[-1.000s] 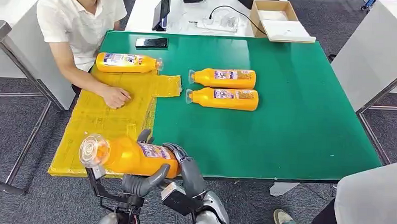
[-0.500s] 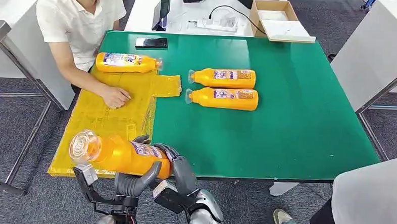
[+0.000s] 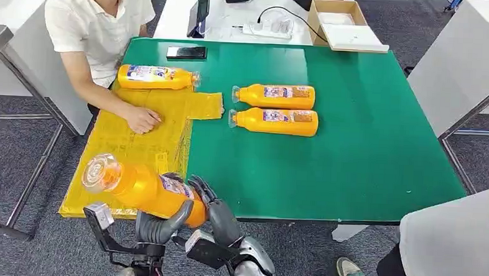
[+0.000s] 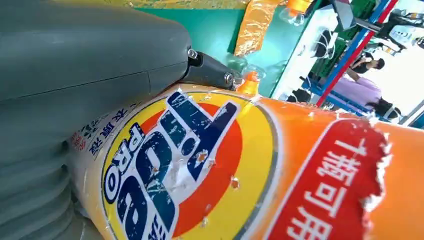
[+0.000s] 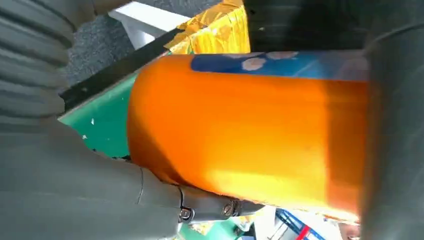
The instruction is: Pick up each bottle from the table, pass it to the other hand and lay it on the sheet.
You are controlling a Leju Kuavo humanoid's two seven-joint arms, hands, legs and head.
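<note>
Bottle (image 3: 143, 188) over sheet (image 3: 129, 146) near edge.

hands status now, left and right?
Left hand: holding the orange bottle.
Right hand: releasing that bottle, at its base.

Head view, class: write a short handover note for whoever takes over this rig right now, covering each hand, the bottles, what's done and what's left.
Left hand grips and right hand is releasing the held orange plastic bottle, mid-handover above the near table edge.
One orange bottle on the sheet lies at the far end of the crinkled yellow sheet, where a person's hand rests.
Two orange bottles lie on the green table.
Left: finish this pass, lay it down, then those two.
</note>
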